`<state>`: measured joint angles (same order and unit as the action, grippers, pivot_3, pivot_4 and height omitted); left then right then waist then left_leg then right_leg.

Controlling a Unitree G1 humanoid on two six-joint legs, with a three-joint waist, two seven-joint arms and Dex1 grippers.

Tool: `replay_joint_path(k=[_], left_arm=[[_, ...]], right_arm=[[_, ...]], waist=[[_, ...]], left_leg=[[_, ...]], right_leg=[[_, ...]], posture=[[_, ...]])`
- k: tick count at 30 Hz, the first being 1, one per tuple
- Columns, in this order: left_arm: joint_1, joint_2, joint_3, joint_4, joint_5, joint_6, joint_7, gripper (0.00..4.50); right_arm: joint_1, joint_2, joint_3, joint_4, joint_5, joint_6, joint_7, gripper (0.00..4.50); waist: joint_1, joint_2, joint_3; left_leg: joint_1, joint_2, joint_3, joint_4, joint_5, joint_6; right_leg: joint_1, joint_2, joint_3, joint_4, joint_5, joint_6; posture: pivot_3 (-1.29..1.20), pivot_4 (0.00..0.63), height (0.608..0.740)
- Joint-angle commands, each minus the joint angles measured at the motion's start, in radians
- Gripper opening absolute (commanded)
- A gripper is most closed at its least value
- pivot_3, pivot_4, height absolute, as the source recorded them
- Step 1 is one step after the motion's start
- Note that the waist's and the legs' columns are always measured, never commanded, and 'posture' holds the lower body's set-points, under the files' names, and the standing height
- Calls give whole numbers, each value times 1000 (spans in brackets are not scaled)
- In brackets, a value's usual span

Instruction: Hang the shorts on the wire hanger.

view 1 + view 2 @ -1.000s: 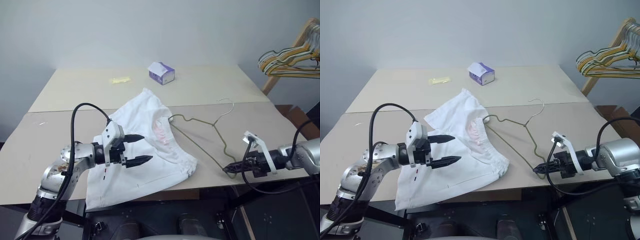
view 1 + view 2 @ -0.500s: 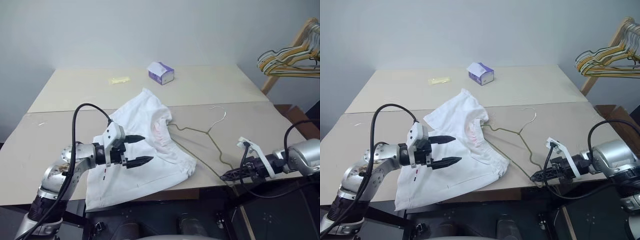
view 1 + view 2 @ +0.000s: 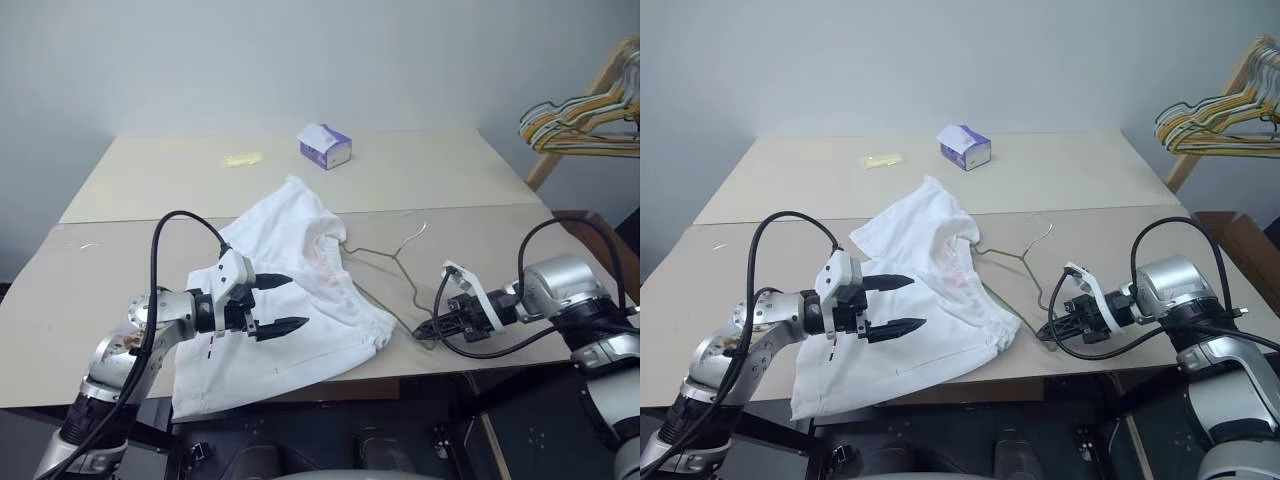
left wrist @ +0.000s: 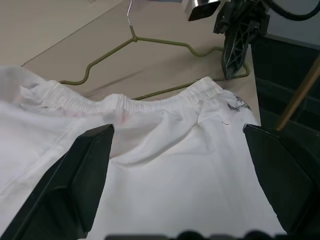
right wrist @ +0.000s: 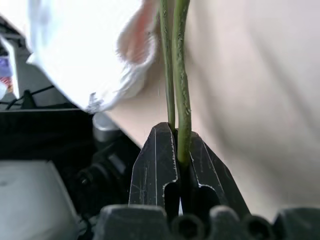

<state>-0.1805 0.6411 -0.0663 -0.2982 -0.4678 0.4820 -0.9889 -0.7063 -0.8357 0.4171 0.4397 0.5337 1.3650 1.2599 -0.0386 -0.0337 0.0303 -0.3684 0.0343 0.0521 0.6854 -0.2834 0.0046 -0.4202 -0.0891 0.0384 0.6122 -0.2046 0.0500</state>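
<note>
Near the table's front edge [image 3: 420, 365], left gripper [image 3: 278, 304] wide apart over the shorts [image 3: 300, 310], right gripper [image 3: 428, 330] pinched tight on one end of the wire hanger [image 3: 385, 285], long side pointing away toward the waistband, hook farthest back.

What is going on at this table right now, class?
A two-armed robot is working on getting white shorts onto a wire hanger. Its right gripper is shut on one corner of the hanger near the table's front edge; the hanger's far end lies at the shorts' elastic waistband. The left gripper hovers open just above the shorts, holding nothing. The shorts lie spread flat, not yet hung. A small tissue box sits further back.
</note>
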Motion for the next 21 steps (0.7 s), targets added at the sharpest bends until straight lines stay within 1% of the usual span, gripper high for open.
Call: replay_joint_path(k=[1,6,10,12,21], left_arm=[[2,-2,-2,-21,16,-29,9,4481],[1,-5,-9,-16,31,-40,11,4481],[-9,-7,-20,-9,42,-46,6,4481],[-13,-8,-24,-4,46,-49,6,4481],[0,-15,-38,-2,70,-61,14,4481]], right_arm=[[-18,-19,-89,12,16,35,-19,0],[34,-45,-109,-111,84,75,27,0],[48,-51,-58,-177,100,59,67,0],[30,-37,-35,-148,88,39,85,0],[-99,62,82,102,-37,-86,155,0]], waist=[[-1,0,0],[-4,1,0],[-9,1,-1],[-9,1,-1],[-9,2,-1]], left_leg=[[0,0,0,0,0,0],[0,0,0,0,0,0],[0,0,0,0,0,0],[1,0,0,0,0,0],[0,0,0,0,0,0]], right_leg=[[0,0,0,0,0,0],[0,0,0,0,0,0],[0,0,0,0,0,0],[0,0,0,1,0,0],[0,0,0,0,0,0]], posture=[[-22,0,740],[-30,0,740],[-32,0,740],[-30,0,740],[-17,0,740]])
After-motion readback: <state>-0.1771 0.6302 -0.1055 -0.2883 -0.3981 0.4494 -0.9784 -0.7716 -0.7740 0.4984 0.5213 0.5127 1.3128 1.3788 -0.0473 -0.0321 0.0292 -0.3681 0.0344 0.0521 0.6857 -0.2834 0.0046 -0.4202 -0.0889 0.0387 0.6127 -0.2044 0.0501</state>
